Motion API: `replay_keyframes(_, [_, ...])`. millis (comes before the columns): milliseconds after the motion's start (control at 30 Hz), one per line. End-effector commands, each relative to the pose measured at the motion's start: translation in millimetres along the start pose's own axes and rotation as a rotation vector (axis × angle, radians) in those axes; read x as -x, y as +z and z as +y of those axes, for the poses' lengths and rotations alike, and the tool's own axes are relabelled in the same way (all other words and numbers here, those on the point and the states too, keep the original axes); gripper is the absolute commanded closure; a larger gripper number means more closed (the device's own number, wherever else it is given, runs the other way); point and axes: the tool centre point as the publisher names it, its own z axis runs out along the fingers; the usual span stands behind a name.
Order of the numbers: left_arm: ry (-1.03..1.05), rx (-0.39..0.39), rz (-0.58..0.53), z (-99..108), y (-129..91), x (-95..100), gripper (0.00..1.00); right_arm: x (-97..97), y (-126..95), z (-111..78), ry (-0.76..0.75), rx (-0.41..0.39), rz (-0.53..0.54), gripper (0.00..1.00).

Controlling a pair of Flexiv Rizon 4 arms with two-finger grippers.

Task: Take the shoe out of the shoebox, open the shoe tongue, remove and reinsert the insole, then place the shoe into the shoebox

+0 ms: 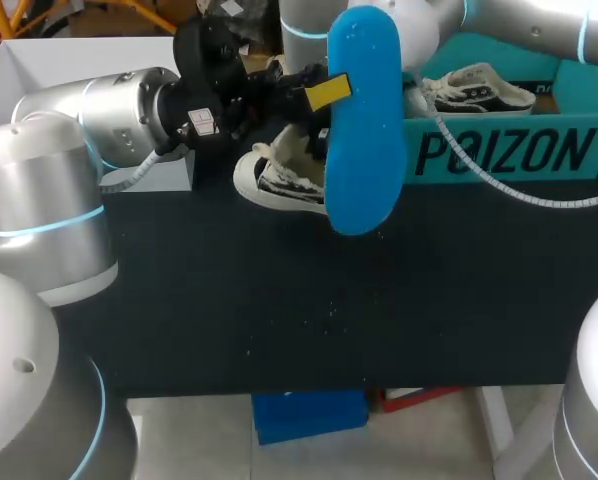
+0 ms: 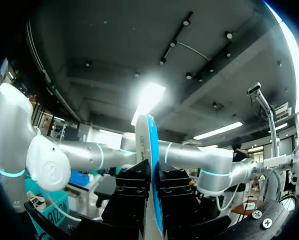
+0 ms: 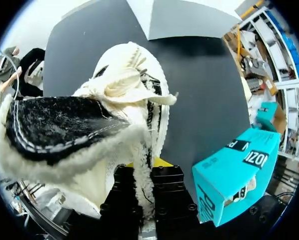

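Observation:
A bright blue insole (image 1: 364,130) hangs upright above the table, with my left gripper (image 1: 322,93) shut on its edge. In the left wrist view the insole (image 2: 148,145) stands edge-on between the closed fingers of that gripper (image 2: 153,175). Under it a white fleece-lined shoe (image 1: 279,178) with black sides hangs over the black table. My right gripper (image 3: 145,175) is shut on the fleecy rim of the shoe (image 3: 119,100); in the head view the insole hides it. The teal shoebox (image 1: 509,150) stands at the back right.
A second shoe (image 1: 479,90) lies inside the shoebox. A white open box (image 1: 69,60) stands at the back left behind my left arm. The shoebox (image 3: 234,175) lies beside my right gripper. The black tabletop (image 1: 329,300) stretches toward the front edge.

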Motion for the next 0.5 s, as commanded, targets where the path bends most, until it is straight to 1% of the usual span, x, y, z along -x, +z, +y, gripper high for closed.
replay_keyframes(33, [0.002,-0.001,0.001,1,0,-0.3,1.00,-11.6,-14,-16.7,0.721,-0.017,-0.034,1.00])
replay_keyframes(67, [0.002,-0.001,0.001,1,0,-0.3,1.00,-14.5,-11,-17.7,0.794,-0.019,-0.056,1.00])
replay_keyframes(133, [0.002,-0.001,0.001,1,0,-0.3,1.00,-18.7,-7,-19.1,0.920,-0.013,-0.067,1.00])
replay_keyframes(200, [0.002,-0.001,0.001,1,0,-0.3,1.00,-22.3,-4,-18.0,1.014,-0.004,-0.054,1.00])
replay_keyframes(233, [0.002,-0.001,0.001,1,0,-0.3,1.00,-22.5,-3,-17.7,1.028,0.004,-0.075,1.00])
replay_keyframes(300, [0.002,-0.001,0.001,1,0,-0.3,1.00,-24.8,-2,-14.7,1.093,0.018,-0.056,1.00])
replay_keyframes(367, [0.002,-0.001,0.001,1,0,-0.3,1.00,-24.5,-2,-13.3,1.128,0.025,-0.059,1.00])
replay_keyframes(500, [0.002,-0.001,0.001,1,0,-0.3,1.00,-18.4,4,-14.2,1.237,0.010,-0.067,1.00])
